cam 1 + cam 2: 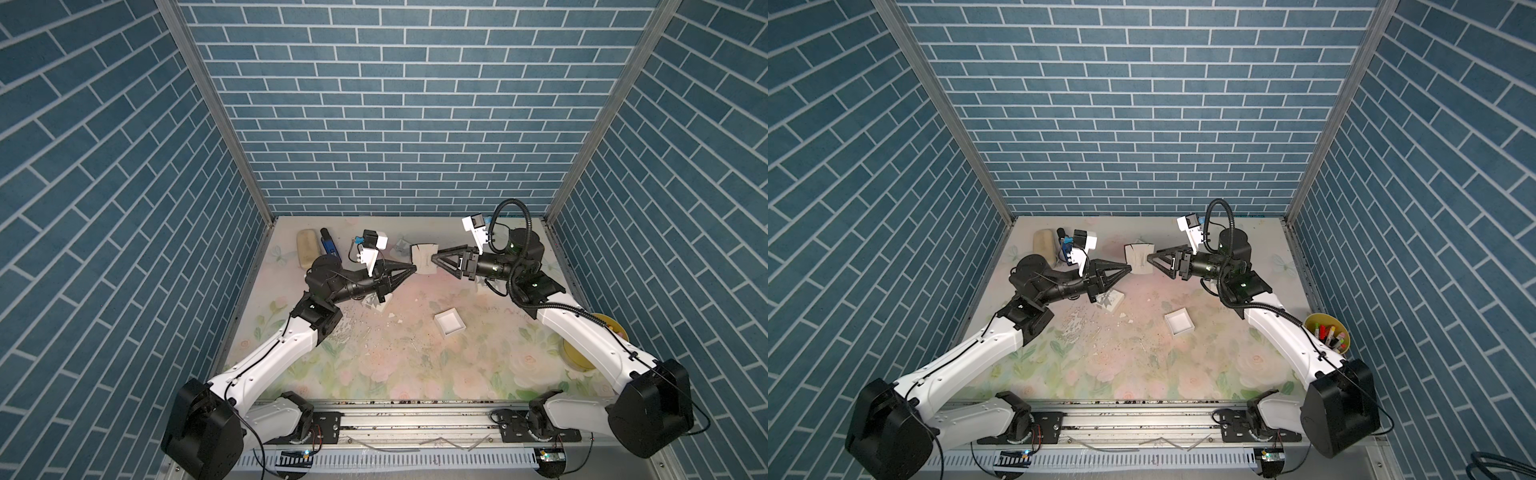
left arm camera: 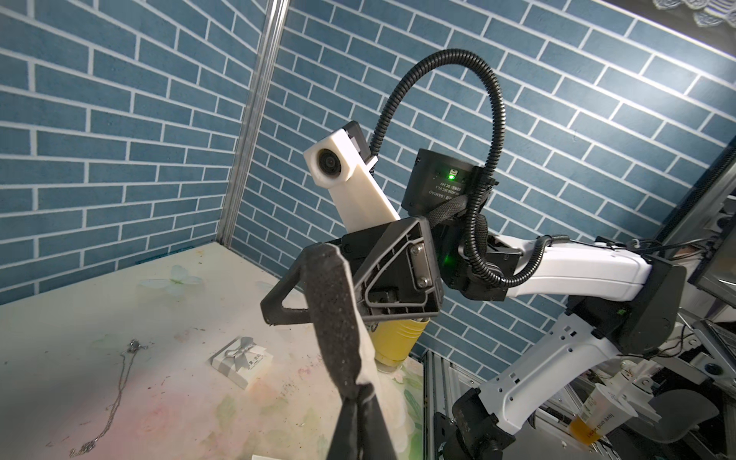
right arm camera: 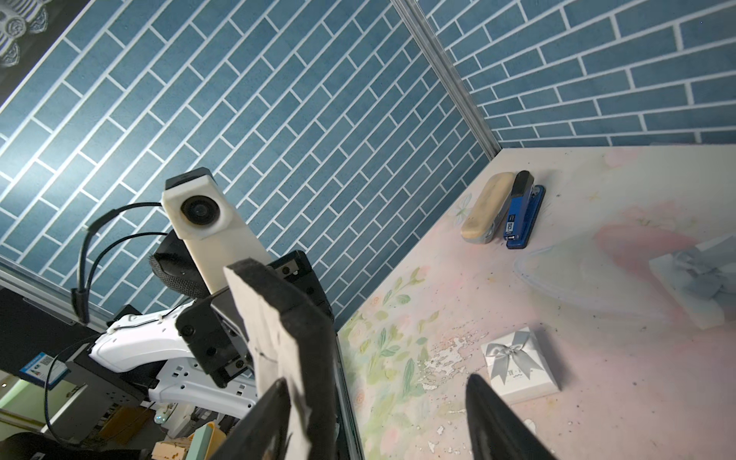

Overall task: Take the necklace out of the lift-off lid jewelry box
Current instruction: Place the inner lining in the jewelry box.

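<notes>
Left wrist view shows me the necklace (image 2: 119, 392) lying loose on the floral table (image 2: 59, 318), outside any box and well apart from a ribboned gift box (image 2: 241, 360). My left gripper (image 2: 360, 398) is pinched tight on one corner of the foam insert (image 2: 334, 310), holding it off the table. The right gripper (image 1: 434, 258) has its jaws spread at the insert's opposite edge, not gripping it. In both top views the open white jewelry box base (image 1: 449, 324) (image 1: 1179, 323) sits mid-table with bare surface on every side.
</notes>
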`<action>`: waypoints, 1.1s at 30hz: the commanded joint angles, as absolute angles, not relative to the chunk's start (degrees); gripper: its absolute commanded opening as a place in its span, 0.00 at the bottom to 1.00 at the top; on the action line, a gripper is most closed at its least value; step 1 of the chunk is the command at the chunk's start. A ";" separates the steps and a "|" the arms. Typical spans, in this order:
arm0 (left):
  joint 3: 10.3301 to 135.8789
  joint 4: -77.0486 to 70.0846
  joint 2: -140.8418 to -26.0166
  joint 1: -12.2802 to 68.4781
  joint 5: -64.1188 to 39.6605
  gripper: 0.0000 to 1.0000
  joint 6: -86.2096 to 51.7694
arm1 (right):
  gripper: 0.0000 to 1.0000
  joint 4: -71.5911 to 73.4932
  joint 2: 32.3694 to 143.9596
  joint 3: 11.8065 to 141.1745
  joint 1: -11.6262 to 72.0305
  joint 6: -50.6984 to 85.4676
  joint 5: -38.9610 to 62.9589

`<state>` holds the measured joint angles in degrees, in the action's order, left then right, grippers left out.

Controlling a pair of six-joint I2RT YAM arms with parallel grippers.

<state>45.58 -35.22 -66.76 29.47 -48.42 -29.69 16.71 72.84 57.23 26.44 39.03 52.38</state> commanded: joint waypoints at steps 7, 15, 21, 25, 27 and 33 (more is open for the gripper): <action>46.12 -47.80 -70.53 29.09 -52.91 0.00 -35.58 | 0.76 27.07 73.77 59.71 27.39 46.40 60.24; 46.42 -46.81 -71.55 29.09 -52.57 0.00 -35.53 | 0.39 30.56 75.58 62.31 28.15 49.72 61.73; 45.90 -43.22 -71.69 28.74 -50.12 0.05 -34.83 | 0.09 23.67 74.34 62.14 28.06 45.34 58.59; 44.96 -41.88 -71.37 28.59 -48.74 0.32 -34.21 | 0.02 12.28 71.63 62.56 27.96 37.50 52.86; 44.67 -40.59 -71.12 28.48 -48.10 0.43 -33.64 | 0.00 7.06 70.25 62.68 27.86 33.67 49.78; 43.63 -34.65 -71.37 28.05 -44.81 0.51 -31.55 | 0.00 -10.56 69.13 64.80 26.03 24.14 41.89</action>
<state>44.53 -38.65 -71.37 28.58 -47.13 -33.47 2.83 69.84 61.76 26.96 32.97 47.81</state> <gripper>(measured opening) 0.508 0.049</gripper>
